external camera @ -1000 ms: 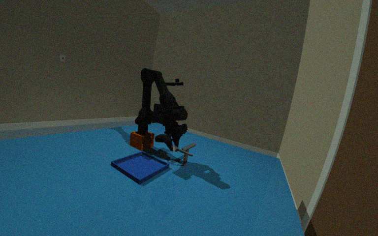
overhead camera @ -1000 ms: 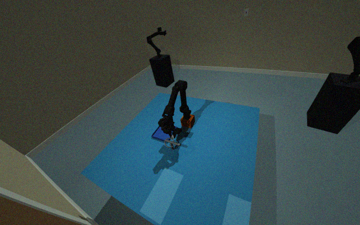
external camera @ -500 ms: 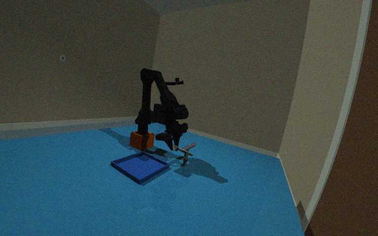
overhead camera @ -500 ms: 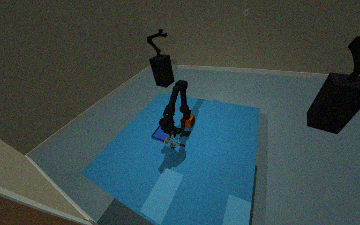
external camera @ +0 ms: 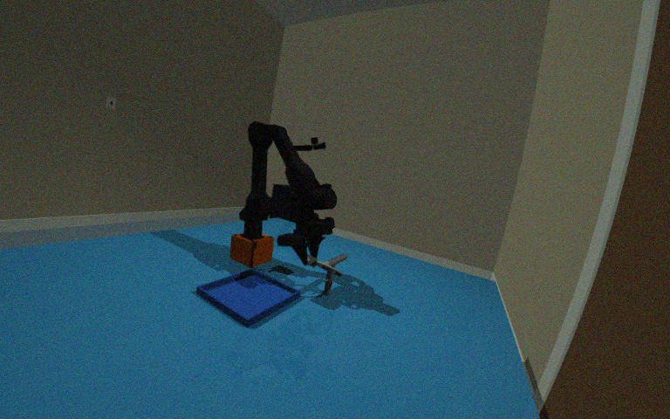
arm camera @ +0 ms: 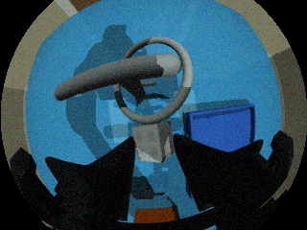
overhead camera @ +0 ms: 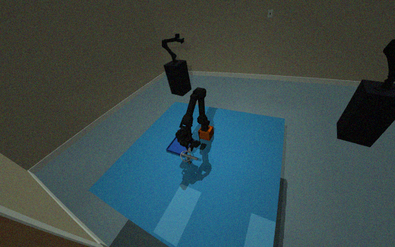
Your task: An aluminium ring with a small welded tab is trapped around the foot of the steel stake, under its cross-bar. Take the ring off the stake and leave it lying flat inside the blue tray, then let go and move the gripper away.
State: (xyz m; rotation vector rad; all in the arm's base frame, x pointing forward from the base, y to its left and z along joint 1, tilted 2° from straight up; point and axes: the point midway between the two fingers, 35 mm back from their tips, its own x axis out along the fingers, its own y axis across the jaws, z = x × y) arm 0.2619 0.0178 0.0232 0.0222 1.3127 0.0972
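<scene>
1. The gripper (overhead camera: 189, 148) (external camera: 310, 262) (arm camera: 153, 140) points down, its fingers partly open and clamped on the welded tab (arm camera: 153, 141), a pale block between the tips.
2. Beyond the tips, the ring (overhead camera: 180, 156) (external camera: 335, 270) (arm camera: 188, 77) is held up at the height of the cross-bar (overhead camera: 196, 158) (external camera: 339, 258) (arm camera: 106, 74), tilted rather than flat. It overlaps one end of the bar; whether the bar passes through it, I cannot tell.
3. The stake (external camera: 327, 285) (arm camera: 136, 91) stands upright on the blue mat (overhead camera: 241, 162) (external camera: 147, 360) (arm camera: 53, 81), below the bar.
4. Just beside the stake lies the blue tray (overhead camera: 172, 152) (external camera: 222, 310) (arm camera: 220, 110). The ring is outside it.
5. Farther back, the black arm (overhead camera: 190, 109) (external camera: 259, 170) rises from an orange base (overhead camera: 207, 137) (external camera: 242, 251) (arm camera: 155, 216), near the tray.
6. Well apart, off the mat, a black pedestal (overhead camera: 178, 78) carries another dark arm (overhead camera: 167, 49); a second pedestal (overhead camera: 363, 116) stands at the top view's right edge.
7. On the far wall is a small pale outlet plate (overhead camera: 270, 13) (external camera: 111, 103).
</scene>
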